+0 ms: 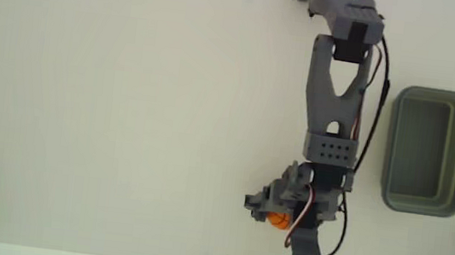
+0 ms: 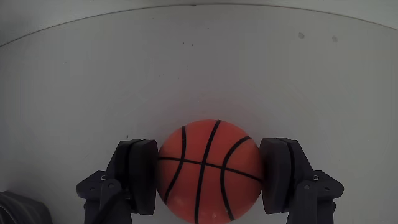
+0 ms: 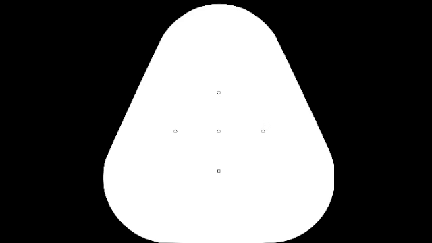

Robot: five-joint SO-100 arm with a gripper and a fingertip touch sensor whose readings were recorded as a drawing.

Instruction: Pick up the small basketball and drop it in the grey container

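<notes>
A: Basketball (image 2: 208, 171) sits between the two fingers (image 2: 138, 176) of the claw (image 2: 208, 177) in the wrist view; both pads press its sides, so I'd call it clenched on the ball; whether it is off the table (image 2: 199, 68) yet I cannot tell.

B: Agreed; in the fixed view the ball (image 1: 278, 221) shows as an orange spot under the claw (image 1: 276, 215), low in the picture, well apart from the grey container (image 1: 427, 151) at the right.

A: So the grasp looks done; next it needs a lift, then a swing across to the tub and a release over it.

B: Nothing lies between them; only the arm's own black cable (image 1: 376, 119) hangs near the tub's rim.
</notes>
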